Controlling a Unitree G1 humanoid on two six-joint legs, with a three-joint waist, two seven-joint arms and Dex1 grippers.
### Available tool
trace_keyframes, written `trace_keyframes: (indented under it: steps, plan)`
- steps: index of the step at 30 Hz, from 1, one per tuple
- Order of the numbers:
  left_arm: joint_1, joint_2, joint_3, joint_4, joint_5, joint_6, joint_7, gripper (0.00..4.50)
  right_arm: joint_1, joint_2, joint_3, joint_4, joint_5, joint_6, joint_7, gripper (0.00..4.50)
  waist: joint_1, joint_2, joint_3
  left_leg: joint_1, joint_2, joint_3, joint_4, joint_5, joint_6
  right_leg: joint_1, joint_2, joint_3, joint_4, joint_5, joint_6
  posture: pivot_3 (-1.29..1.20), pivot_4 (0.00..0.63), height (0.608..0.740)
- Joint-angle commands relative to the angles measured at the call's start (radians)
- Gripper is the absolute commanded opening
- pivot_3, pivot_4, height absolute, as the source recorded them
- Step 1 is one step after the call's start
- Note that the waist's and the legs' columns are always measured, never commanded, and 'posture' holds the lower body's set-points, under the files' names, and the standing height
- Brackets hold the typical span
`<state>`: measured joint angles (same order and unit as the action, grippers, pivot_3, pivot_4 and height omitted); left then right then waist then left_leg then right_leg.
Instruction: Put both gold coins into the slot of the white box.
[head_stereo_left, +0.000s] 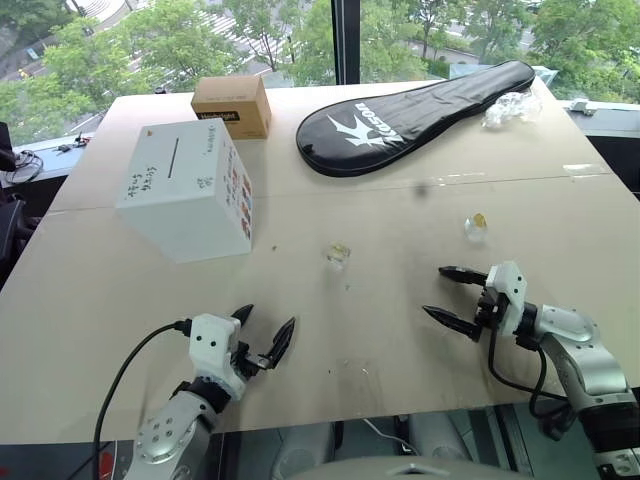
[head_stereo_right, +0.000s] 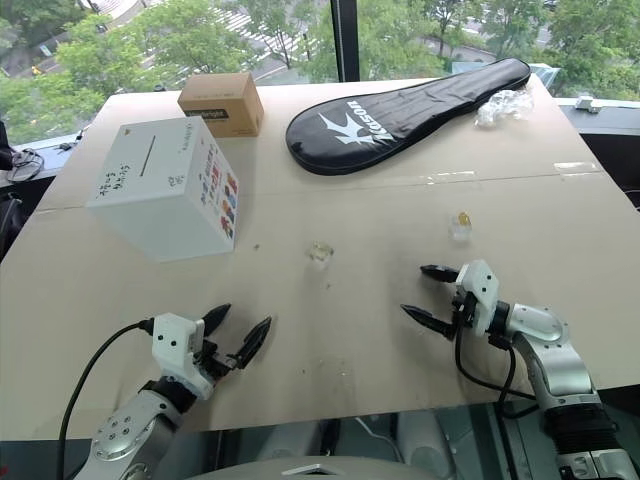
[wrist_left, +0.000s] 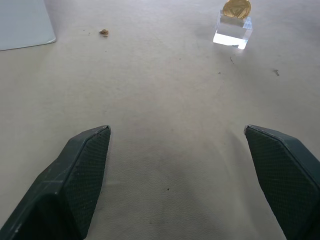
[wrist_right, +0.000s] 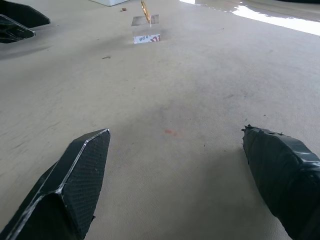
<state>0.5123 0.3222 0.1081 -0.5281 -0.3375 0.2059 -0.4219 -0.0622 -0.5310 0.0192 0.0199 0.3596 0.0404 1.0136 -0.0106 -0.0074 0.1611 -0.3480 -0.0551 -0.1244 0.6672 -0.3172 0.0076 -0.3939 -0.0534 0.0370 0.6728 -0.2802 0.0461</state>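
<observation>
While both gold coins stand in clear blocks mid-table, the left end effector and right end effector hover wide open and empty near the front edge, the white box toward the left edge.

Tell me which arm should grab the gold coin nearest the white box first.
Left, probably. The small gold coin on its clear plastic block stands ahead of the open left gripper, on the white cube-like box's side. The open right gripper sits nearer the other coin.
</observation>
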Motion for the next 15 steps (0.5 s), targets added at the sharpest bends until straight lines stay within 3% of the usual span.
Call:
trace_keyframes:
  steps: [1, 15]
  plan:
    - [-0.001, 0.004, 0.008, -0.025, 0.000, -0.036, -0.015, 4.39, -0.020, -0.006, -0.025, -0.002, 0.017, -0.018, 0.015, 4.50, 0.000, 0.000, 0.000, 0.000, 0.000, 0.000, 0.000, 0.000, 0.000, 0.000, 0.000, 0.000, 0.000, 0.000, 0.000, 0.00, 0.150, 0.740]
    - [-0.022, 0.004, 0.016, 0.025, -0.010, -0.078, -0.050, 4.39, -0.032, 0.000, -0.016, -0.005, 0.009, -0.016, 0.008, 4.50, 0.000, 0.000, 0.000, 0.000, 0.000, 0.000, 0.000, 0.000, 0.000, 0.000, 0.000, 0.000, 0.000, 0.000, 0.000, 0.00, 0.150, 0.740]
